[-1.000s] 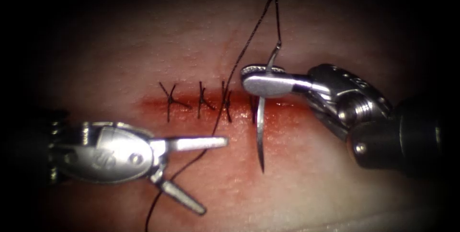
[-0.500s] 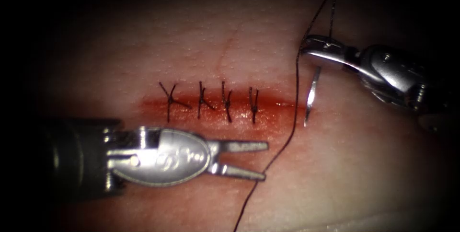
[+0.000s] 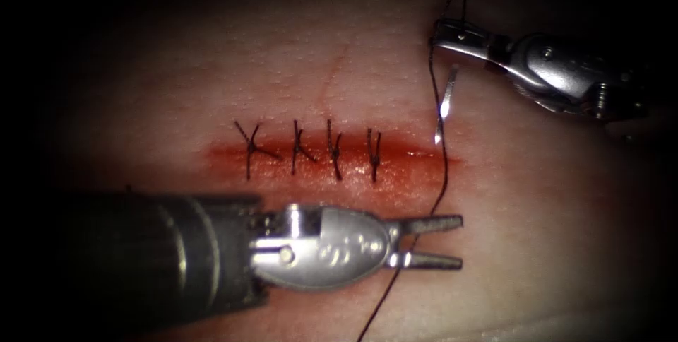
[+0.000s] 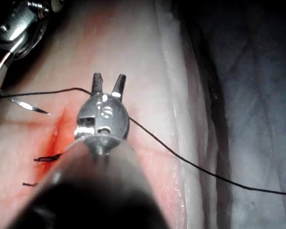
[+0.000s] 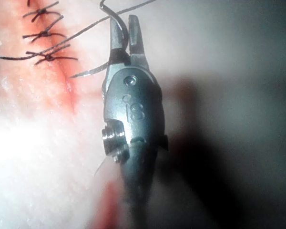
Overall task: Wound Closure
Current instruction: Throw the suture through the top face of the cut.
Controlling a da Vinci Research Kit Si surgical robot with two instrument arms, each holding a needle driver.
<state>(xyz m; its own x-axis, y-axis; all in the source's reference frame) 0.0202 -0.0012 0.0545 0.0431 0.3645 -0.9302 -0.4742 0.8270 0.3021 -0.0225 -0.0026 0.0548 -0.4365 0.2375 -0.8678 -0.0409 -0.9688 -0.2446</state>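
Right claw [image 3: 439, 34] grips the needle [image 3: 443, 105] near its thread end, clear of the tissue [image 3: 212, 66]. Left claw [image 3: 455, 242], slightly parted and empty, straddles the thread [image 3: 443, 172]; closing carelessly could snag it.

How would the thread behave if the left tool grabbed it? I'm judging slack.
Probably limp: the thread curves loosely from the right tool, which holds the needle clear of the tissue. Probably slippery; it runs between the left tool's open, empty jaws.

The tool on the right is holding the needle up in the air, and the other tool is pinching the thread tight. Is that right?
Almost. The right tool does hold the needle clear of the tissue. But in the endoscope view, the left tool has its jaws open; the thread just runs past them, and they hold nothing.
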